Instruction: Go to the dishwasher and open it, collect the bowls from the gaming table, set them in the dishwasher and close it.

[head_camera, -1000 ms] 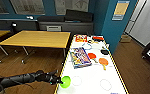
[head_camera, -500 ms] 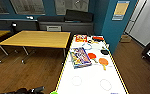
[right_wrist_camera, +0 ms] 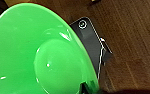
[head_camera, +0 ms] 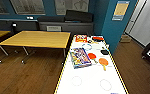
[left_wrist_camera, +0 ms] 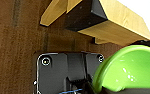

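Note:
The gaming table (head_camera: 91, 75), long and white-topped, runs away from me in the head view, with a colourful game box (head_camera: 79, 57) and two orange-red paddles (head_camera: 92, 56) on it. In the left wrist view a bright green bowl (left_wrist_camera: 127, 70) sits close against my left gripper, which looks shut on its rim, above the wooden floor. The right wrist view has a large green bowl (right_wrist_camera: 38, 55) tilted in front of the dark plate, with my right gripper apparently shut on its edge. The dishwasher is out of view.
A wooden table (head_camera: 38, 38) on metal legs stands left of the gaming table; the gaming table's wooden side looms in the left wrist view. A dark sofa (head_camera: 66, 25) lines the back wall. A blue pillar (head_camera: 111, 25) flanks the far right end. Wooden floor lies on both sides.
A second ago my left arm reached over the table's near left corner with a green bowl. It has since drawn back out of the head view.

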{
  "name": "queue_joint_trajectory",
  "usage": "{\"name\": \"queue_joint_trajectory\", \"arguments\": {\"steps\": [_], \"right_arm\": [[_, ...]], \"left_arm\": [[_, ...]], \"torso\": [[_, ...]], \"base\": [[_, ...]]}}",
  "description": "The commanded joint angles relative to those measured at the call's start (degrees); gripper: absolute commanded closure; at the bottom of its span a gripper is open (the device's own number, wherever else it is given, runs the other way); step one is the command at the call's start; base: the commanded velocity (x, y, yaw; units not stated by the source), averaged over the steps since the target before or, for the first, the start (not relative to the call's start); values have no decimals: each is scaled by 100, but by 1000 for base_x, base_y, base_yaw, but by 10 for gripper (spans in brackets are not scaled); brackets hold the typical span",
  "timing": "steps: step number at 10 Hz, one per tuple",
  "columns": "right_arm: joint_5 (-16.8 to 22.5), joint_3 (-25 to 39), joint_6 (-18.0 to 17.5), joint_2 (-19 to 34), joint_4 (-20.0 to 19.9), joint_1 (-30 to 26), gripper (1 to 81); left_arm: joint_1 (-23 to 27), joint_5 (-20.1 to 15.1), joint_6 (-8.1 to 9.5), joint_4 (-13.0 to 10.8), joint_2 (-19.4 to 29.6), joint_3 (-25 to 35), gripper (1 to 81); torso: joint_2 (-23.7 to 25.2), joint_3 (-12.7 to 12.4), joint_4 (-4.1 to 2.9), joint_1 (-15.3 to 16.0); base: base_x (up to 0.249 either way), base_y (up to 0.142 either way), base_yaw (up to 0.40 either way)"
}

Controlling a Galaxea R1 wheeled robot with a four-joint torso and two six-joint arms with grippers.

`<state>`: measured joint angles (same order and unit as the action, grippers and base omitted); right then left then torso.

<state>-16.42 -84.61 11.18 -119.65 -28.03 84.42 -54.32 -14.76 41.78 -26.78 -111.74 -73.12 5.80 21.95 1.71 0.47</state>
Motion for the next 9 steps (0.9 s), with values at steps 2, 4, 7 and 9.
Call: {"name": "queue_joint_trajectory", "arguments": {"steps": [2, 4, 7, 9], "right_arm": [[438, -167, 42, 133, 148, -61, 811], [526, -344, 42, -35, 157, -61, 811], [543, -370, 51, -88, 157, -69, 811], [561, -564, 51, -264, 157, -61, 811]], "left_arm": [[-697, 685, -56, -687, -163, -649, 811], [-1023, 694, -56, -855, -561, -1055, 811], [-1331, 782, -56, -977, -990, -1555, 811], [-1560, 782, -56, -1075, -1273, -1917, 811]], "torso": [[0, -456, 0, 2], [0, -731, 0, -2], [2, -784, 0, -9], [11, -874, 0, -15]], "base": [[0, 0, 0], [0, 0, 0], [0, 0, 0], [0, 0, 0]]}}
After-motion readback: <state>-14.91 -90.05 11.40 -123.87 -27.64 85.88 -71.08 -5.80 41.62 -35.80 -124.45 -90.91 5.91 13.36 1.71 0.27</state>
